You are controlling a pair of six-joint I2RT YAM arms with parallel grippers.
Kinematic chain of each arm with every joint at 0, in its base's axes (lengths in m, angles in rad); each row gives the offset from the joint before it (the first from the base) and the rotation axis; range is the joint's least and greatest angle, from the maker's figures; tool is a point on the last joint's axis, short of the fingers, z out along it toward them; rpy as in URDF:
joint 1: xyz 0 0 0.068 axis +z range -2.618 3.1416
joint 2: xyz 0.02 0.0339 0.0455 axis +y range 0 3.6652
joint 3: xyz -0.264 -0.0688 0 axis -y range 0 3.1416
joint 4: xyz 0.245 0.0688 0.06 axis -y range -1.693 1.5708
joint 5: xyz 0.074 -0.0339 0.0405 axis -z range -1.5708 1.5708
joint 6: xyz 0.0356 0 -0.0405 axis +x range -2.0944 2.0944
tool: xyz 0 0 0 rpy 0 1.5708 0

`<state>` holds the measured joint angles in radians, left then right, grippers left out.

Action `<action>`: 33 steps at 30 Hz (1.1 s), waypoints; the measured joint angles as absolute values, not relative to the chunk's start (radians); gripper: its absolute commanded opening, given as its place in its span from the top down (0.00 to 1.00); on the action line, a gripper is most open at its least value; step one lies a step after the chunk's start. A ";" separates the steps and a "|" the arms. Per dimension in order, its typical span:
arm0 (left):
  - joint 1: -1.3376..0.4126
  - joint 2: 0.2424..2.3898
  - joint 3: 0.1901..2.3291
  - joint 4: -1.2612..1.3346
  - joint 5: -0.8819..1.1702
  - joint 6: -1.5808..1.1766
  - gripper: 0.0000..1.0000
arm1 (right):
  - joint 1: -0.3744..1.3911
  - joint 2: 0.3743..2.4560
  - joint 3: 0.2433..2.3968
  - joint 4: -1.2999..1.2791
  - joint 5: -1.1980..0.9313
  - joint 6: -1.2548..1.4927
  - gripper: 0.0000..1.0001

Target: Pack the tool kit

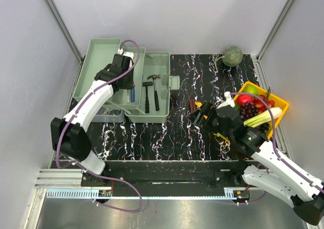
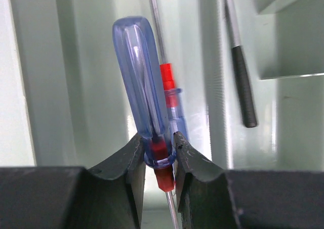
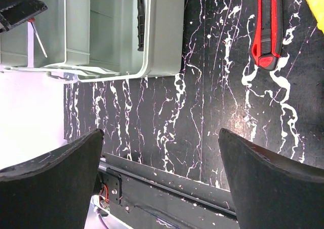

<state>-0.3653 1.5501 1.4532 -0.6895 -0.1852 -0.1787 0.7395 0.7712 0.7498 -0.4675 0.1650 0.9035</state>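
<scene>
Left arm (image 1: 96,100) reaches, perhaps over toolbox (image 1: 163,74), pincer (image 2: 158,150) clamping blue screwdriver (image 2: 139,77).

Overhead view from behind, wrist views close and low, all share toolbox (image 1: 163,69)

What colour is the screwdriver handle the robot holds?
Clear blue handle; left wrist view shows it best.

Between the fingers of the left tool (image 2: 158,140), screwdriver (image 2: 144,87): handle moulded in clear blue plastic, glossy; collar in red plastic; shaft in bare polished metal. Behind that tool, toolbox (image 2: 76,62): pale grey-green plastic, smooth, satin. To its right, hammer (image 2: 245,97): black grip, finely ribbed, matt. On the right tool (image 3: 161,153), fingers (image 3: 50,188): black, matt, faintly grained. Beyond them, counter (image 3: 202,112): black, white-veined, glossy.
</scene>
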 measured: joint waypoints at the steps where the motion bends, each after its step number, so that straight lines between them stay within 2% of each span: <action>1: -0.351 1.569 1.456 -0.694 -0.187 -0.162 0.92 | 0.739 0.772 0.748 -0.469 0.165 0.905 0.00; 5: -0.314 1.595 1.457 -0.718 -0.202 -0.118 0.77 | 0.739 0.772 0.741 -0.472 0.165 0.910 0.01; 7: -0.306 1.595 1.461 -0.718 -0.211 -0.096 0.73 | 0.739 0.777 0.740 -0.475 0.166 0.913 0.00; 18: -0.306 1.681 1.480 -0.718 -0.228 -0.061 0.69 | 0.739 0.820 0.740 -0.477 0.166 0.913 0.01; 25: -0.306 1.686 1.480 -0.712 -0.255 -0.064 0.55 | 0.740 0.819 0.740 -0.484 0.173 0.917 0.01; 33: -0.311 1.680 1.480 -0.706 -0.248 -0.077 0.55 | 0.739 0.818 0.756 -0.524 0.202 0.920 0.01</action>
